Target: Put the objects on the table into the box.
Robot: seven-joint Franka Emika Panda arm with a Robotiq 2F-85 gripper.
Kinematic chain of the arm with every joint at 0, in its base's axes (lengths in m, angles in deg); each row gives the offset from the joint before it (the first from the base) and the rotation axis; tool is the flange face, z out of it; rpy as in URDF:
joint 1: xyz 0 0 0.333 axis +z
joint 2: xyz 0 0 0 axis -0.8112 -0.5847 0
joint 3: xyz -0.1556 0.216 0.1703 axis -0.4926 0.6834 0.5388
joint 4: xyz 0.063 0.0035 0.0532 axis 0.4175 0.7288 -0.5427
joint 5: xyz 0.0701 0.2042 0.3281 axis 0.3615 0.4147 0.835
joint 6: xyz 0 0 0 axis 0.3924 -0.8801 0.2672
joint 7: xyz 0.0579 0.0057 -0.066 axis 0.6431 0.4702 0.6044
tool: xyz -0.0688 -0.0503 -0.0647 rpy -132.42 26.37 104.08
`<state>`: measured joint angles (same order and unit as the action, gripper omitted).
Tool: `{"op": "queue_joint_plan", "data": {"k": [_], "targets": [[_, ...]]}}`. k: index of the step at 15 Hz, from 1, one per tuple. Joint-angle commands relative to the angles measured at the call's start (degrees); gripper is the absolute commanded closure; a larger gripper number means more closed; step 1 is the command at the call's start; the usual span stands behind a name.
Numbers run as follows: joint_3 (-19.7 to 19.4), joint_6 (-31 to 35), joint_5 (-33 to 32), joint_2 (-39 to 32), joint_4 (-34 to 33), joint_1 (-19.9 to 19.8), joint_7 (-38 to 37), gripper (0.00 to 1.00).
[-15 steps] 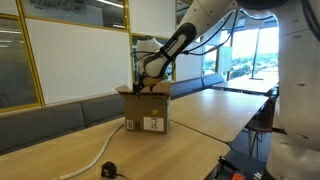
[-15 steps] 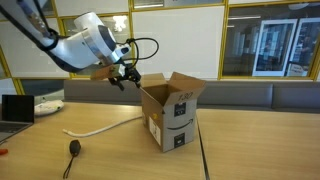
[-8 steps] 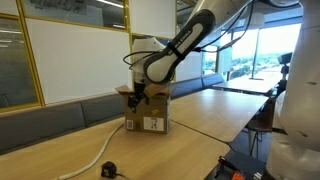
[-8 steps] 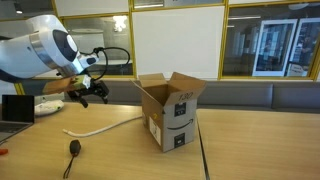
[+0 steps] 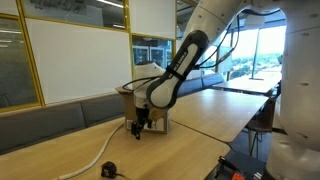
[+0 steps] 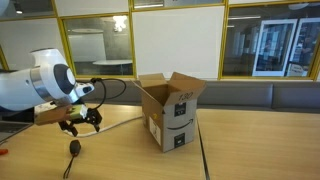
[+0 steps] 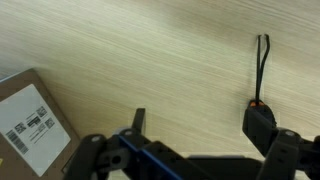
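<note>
Currently, gripper [image 6: 80, 122]: seemingly spread, hovering over open tabletop [image 6: 250, 150], apart from box [image 6: 172, 108].
Black tape measure [image 7: 260, 122]: near gripper.
White cable [image 6: 120, 122]: exterior views only.

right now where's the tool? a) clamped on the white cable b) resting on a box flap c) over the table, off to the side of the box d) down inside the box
C: in an exterior view the tool hangs above the table, clear of the cardboard box and close to the black plug, with nothing between its fingers.
</note>
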<state>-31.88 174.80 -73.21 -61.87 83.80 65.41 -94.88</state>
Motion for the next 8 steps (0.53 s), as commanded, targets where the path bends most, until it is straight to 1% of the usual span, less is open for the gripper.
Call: {"op": "queue_joint_plan", "data": {"k": [1,5,8], "targets": [[-1.5,8.4,-5.3,-7.2,-1.1,-0.1,-2.8,0.0],[-2.1,14.1,-6.2,-13.0,-2.5,0.9,-3.8,0.0],[-0.5,16.6,-4.4,-16.1,-3.7,1.0,-2.9,0.0]]}}
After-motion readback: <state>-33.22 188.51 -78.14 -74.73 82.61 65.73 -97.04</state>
